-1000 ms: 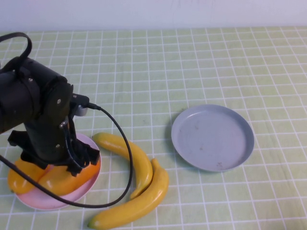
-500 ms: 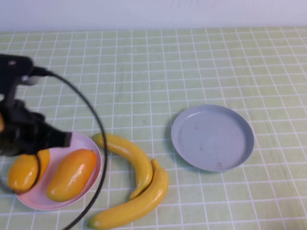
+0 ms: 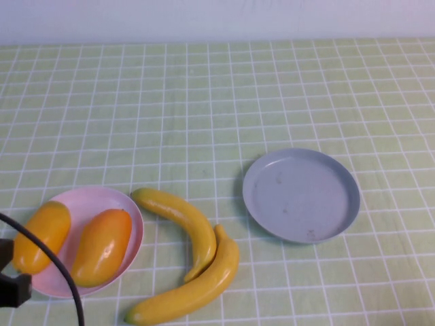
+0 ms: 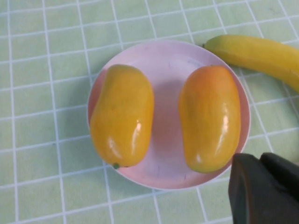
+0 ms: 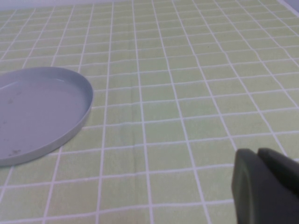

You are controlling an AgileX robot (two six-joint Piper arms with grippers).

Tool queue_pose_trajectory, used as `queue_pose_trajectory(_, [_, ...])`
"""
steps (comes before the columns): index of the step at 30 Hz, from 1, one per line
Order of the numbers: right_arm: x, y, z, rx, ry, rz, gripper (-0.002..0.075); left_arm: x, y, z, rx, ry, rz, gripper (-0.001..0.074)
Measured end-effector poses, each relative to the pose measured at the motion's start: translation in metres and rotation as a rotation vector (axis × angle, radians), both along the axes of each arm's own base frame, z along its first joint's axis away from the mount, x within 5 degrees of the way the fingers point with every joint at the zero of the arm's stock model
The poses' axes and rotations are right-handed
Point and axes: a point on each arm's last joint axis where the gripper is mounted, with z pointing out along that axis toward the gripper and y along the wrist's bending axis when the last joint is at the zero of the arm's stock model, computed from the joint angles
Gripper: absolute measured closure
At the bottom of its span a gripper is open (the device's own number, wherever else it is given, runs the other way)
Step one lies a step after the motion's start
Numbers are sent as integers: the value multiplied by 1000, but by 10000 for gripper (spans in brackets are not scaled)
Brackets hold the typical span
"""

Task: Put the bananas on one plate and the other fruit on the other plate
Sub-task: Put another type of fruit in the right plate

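Note:
Two orange-yellow mango-like fruits [image 3: 41,234] [image 3: 102,246] lie side by side on the pink plate [image 3: 88,200] at the near left. In the left wrist view both fruits [image 4: 122,121] [image 4: 210,116] rest on that plate [image 4: 166,88]. My left gripper [image 4: 259,159] hangs above and beside the plate's rim, shut and empty. Two yellow bananas [image 3: 180,219] [image 3: 197,285] lie on the cloth between the plates, touching each other. The grey-blue plate [image 3: 301,195] stands bare at the right. My right gripper [image 5: 259,155] is shut and empty over the cloth, off to one side of that plate [image 5: 37,109].
A green checked cloth [image 3: 217,102] covers the whole table. A bit of the left arm [image 3: 10,288] and its black cable [image 3: 58,268] show at the near left corner of the high view. One banana's tip [image 4: 252,51] reaches close to the pink plate's rim.
The left arm has pulled back from over the pink plate toward the near left edge. Its gripper has shut, empty. The redder fruit it covered now lies uncovered on the plate.

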Motion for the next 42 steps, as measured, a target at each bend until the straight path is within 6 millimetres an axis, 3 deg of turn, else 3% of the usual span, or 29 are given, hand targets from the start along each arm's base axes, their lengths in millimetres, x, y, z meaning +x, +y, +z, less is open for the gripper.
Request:
queue_pose_trajectory(3, [0, 0, 0, 0, 0, 0, 741, 3, 0, 2, 4, -42, -4, 731])
queue_pose_trajectory(7, [0, 0, 0, 0, 0, 0, 741, 7, -3, -3, 17, -234, -82, 731])
queue_pose_trajectory(11, [0, 0, 0, 0, 0, 0, 742, -6, 4, -24, -9, -433, -133, 731])
queue_pose_trajectory(15, [0, 0, 0, 0, 0, 0, 742, -28, 21, -51, -51, -622, -30, 731])
queue_pose_trajectory(21, [0, 0, 0, 0, 0, 0, 741, -47, 35, -84, -67, -735, 148, 731])
queue_pose_trajectory(27, [0, 0, 0, 0, 0, 0, 741, -50, 35, -113, -104, -690, 183, 731])
queue_pose_trajectory(34, [0, 0, 0, 0, 1, 0, 742, -54, 34, -134, -74, -463, 169, 731])
queue_pose_trajectory(42, [0, 0, 0, 0, 1, 0, 741, -55, 34, -137, -64, -432, 165, 731])
